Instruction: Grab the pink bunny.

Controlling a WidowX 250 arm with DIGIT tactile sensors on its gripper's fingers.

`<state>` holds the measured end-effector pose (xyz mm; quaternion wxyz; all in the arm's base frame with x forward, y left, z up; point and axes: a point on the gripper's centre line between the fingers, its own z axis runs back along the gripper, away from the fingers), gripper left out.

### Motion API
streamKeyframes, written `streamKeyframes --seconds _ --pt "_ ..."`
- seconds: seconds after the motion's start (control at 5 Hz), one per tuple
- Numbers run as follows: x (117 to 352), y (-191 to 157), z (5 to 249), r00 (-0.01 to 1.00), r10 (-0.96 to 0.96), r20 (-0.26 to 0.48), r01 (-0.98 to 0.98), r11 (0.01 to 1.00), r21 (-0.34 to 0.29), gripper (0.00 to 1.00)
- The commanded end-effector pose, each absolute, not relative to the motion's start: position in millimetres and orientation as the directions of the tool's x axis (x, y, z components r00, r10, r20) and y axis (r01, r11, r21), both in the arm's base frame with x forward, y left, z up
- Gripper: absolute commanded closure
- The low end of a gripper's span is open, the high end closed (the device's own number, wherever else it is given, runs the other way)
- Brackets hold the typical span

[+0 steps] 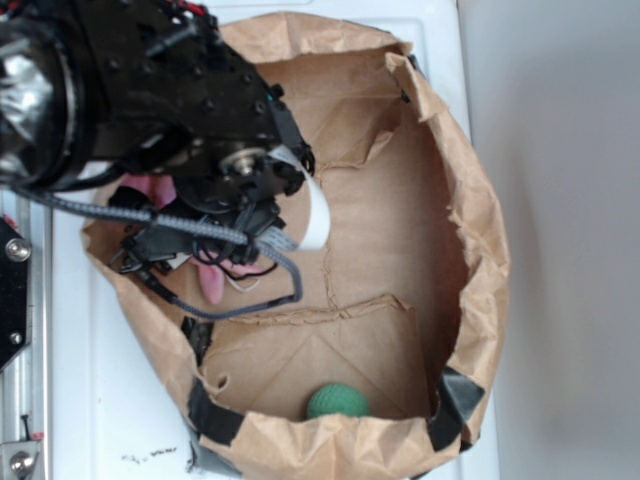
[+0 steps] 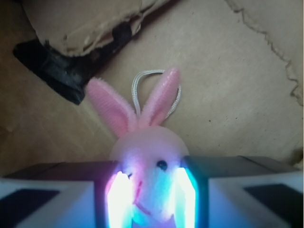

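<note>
Here, at left of the exterior view: arm (image 1: 150, 90) reaching down into bag (image 1: 480, 200), hiding most of gripper (image 1: 215, 255). Showing beneath the arm: bits of pink, bunny (image 1: 211, 285), between the gripper jaws. Hanging below the wrist: grey cable (image 1: 240, 300). Further right: bare cardboard floor (image 1: 390, 220), creased and torn. Sitting at the bag's bottom edge, well apart from the bunny: green ball (image 1: 338, 401). Holding the rim at lower corners: black tape (image 1: 455, 400).

In the wrist view, left to right: black tape (image 2: 52, 66) lying at upper left. Centre: bunny (image 2: 147, 152) facing the camera, ears standing up, white loop (image 2: 142, 88) between them. Gripper (image 2: 149, 197) jaws pressing both sides of the bunny's face, pads (image 2: 118, 194) glowing blue-white. Closing on the bunny, contact on both cheeks.
</note>
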<state>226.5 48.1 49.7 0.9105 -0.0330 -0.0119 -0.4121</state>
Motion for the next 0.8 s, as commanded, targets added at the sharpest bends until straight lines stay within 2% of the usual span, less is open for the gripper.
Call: streamKeyframes --seconds 0.0,0.2,0.4,0.6 --pt "256.2 63.7 149.0 0.808 -0.519 0.279 0.521 0.85 0.074 1.0" --pt "263.4 70.2 176.3 0.839 -0.428 0.337 0.417 0.903 0.108 1.0" --pt "273.4 75.8 196.3 0.878 -0.295 0.377 0.281 0.955 0.093 1.0" --pt "280.2 77.7 208.7 0.909 -0.181 0.376 0.17 0.983 0.064 1.0"
